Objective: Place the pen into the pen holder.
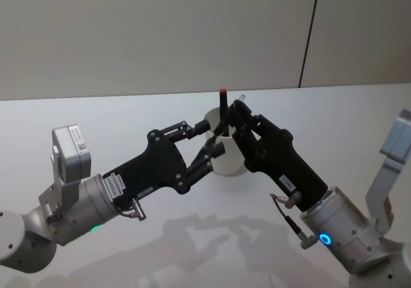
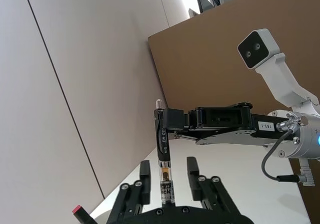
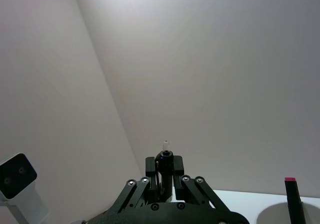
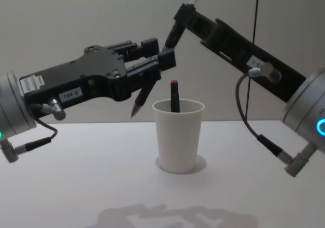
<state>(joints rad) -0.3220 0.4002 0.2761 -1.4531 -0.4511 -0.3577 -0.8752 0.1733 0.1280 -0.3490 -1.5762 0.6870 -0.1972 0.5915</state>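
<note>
1. The pen (image 4: 155,73) is seen in the chest view held in the air, slanted, with its pointed tip low and to the left and its clear-capped end high and to the right. Its tip hangs just left of and slightly below the rim of the pen holder (image 4: 177,136), outside the cup.
2. In the left wrist view the pen (image 2: 163,169) is shown as a dark barrel with a clear section and printed lettering, running between the two fingers (image 2: 191,171) of the left gripper.
3. The pen holder (image 1: 229,161) is a white paper cup standing upright on the white table (image 1: 128,127), near the middle of the scene between the two arms.
4. A second marker with a red cap (image 4: 174,96) stands inside the cup, its upper part rising above the rim; it is also seen in the head view (image 1: 223,103).
5. The upper end of the pen is clamped by the right gripper (image 4: 176,26), which reaches in from the right and above; in the right wrist view its fingers (image 3: 164,174) are seen drawn narrow around the pen's end.
6. The left gripper (image 4: 152,64) reaches in from the left at about the same height as the pen's middle. Its fingers stand apart on either side of the barrel, and whether they touch the pen cannot be told.
</note>
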